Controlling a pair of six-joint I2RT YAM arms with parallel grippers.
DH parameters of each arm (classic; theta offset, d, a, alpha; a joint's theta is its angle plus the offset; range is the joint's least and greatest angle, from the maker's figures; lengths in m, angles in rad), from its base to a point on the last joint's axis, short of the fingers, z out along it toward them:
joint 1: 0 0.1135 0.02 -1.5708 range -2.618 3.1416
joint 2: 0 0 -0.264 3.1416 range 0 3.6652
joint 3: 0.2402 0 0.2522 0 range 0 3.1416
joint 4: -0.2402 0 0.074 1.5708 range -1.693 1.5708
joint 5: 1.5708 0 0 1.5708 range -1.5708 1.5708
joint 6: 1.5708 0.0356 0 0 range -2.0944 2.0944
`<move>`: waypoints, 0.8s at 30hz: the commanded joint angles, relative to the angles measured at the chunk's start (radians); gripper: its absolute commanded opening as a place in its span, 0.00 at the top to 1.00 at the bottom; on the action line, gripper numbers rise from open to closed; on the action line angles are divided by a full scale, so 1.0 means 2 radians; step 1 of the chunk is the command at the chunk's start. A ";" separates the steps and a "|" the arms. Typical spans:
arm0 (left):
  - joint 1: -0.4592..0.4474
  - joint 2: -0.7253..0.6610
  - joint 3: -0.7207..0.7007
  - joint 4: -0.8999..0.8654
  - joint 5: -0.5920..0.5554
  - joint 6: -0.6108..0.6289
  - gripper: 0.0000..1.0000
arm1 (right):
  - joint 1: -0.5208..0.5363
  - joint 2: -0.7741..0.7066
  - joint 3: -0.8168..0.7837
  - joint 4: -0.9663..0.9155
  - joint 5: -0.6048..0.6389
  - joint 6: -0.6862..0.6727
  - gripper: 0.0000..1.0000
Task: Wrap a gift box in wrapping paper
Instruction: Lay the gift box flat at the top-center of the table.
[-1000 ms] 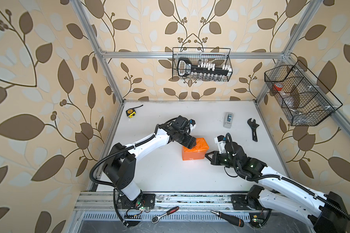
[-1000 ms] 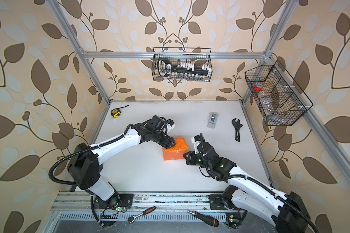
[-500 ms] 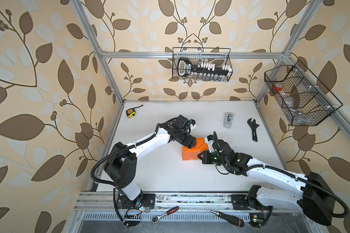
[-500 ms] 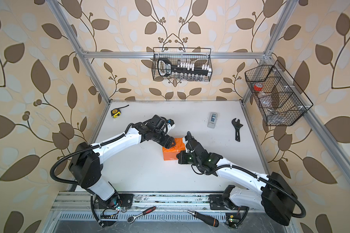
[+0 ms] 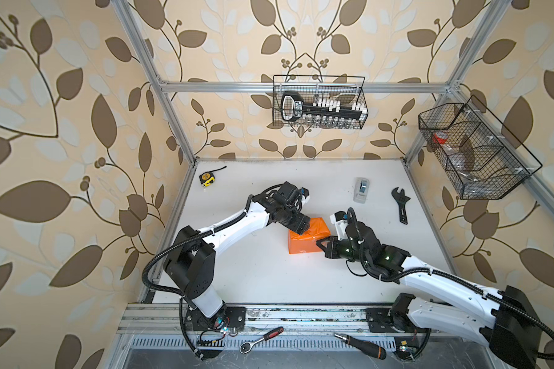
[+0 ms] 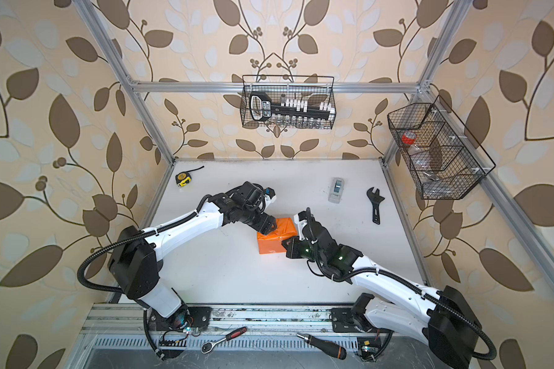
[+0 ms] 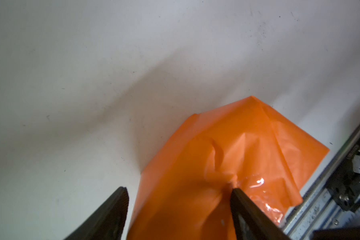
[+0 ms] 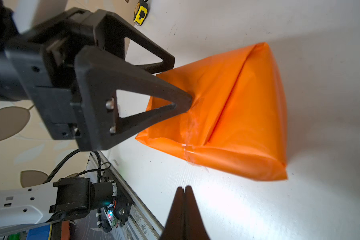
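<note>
White arm links (image 5: 231, 228), black joints (image 5: 189, 265), corrugated black cables (image 6: 78, 274), hollow triangular black fingers (image 8: 133, 83), silver screws (image 8: 109, 103)

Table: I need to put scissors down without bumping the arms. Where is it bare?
Bare: the near table between the wrapping paper and the front rail, and the back stretch between the tape measure and the tape dispenser. Crowded: the middle, where left gripper and right gripper meet at the paper; the wrench lies beside the dispenser.

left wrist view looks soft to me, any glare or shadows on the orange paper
Left wrist view: soft, left claw blurred close up, white glints on the wrapping paper. Right wrist view: sharper, the paper's shadow falls on the table, bright patch by the shut right claw.
</note>
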 commanded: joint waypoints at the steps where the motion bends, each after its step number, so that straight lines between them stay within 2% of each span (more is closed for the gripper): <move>1: 0.001 -0.039 0.023 -0.009 -0.044 -0.008 0.19 | -0.006 0.018 0.001 -0.011 0.002 -0.013 1.00; 8: 0.020 -0.093 0.026 -0.015 -0.078 -0.015 0.18 | -0.035 0.126 0.094 0.007 -0.011 -0.037 1.00; 14: 0.046 -0.180 -0.027 -0.004 -0.093 -0.036 0.16 | -0.072 0.253 0.212 0.030 -0.052 -0.028 1.00; 17: 0.053 -0.212 -0.055 0.000 -0.100 -0.049 0.13 | -0.084 0.314 0.289 0.011 -0.067 -0.033 1.00; 20: 0.061 -0.237 -0.074 -0.004 -0.110 -0.062 0.11 | -0.088 0.324 0.322 0.002 -0.066 -0.040 1.00; 24: 0.069 -0.270 -0.078 -0.006 -0.146 -0.064 0.09 | -0.110 0.281 0.316 -0.030 -0.047 -0.067 1.00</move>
